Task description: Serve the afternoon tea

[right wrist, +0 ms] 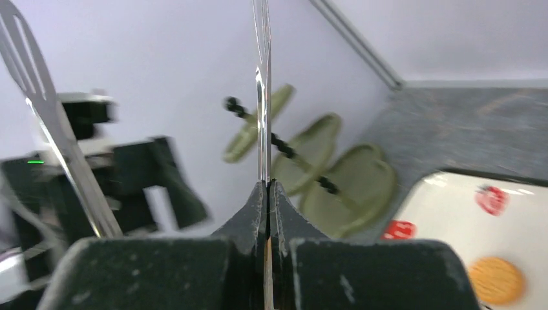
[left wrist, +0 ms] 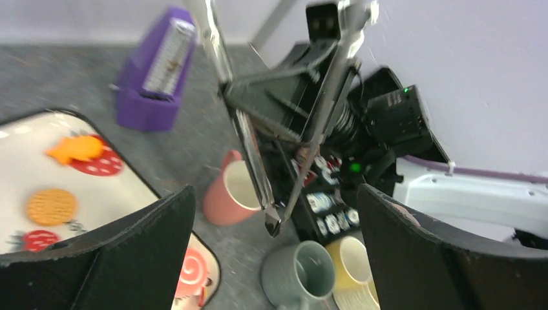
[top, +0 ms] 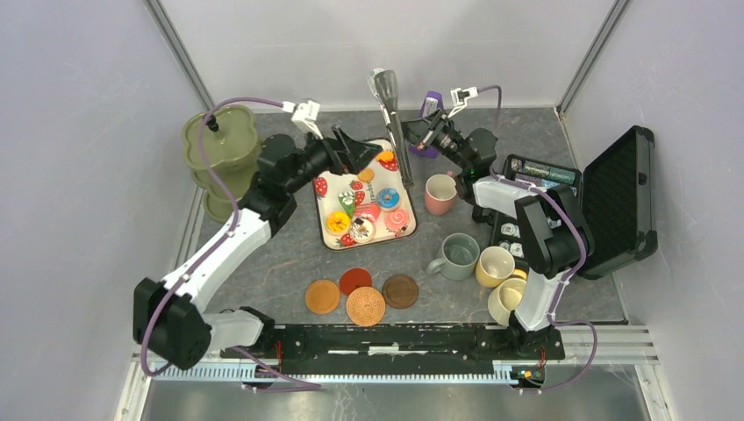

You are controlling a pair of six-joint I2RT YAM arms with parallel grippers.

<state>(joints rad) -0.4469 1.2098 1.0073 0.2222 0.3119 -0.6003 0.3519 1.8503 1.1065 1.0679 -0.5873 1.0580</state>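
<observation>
Above the grey bench point(top: 289, 254), tongs point(top: 397, 132) are pinched by one thin arm between the right fingers point(right wrist: 249, 216); the left fingers point(left wrist: 148, 226) are spread wide, empty. The tongs could be twisted loose from so narrow a hold.

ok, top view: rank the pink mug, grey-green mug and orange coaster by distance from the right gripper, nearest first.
1. pink mug: just below the right gripper in the view; that gripper is shut on the tongs.
2. grey-green mug: farther toward the arm bases, right of centre.
3. orange coaster: leftmost of the coasters, near the front edge.
</observation>
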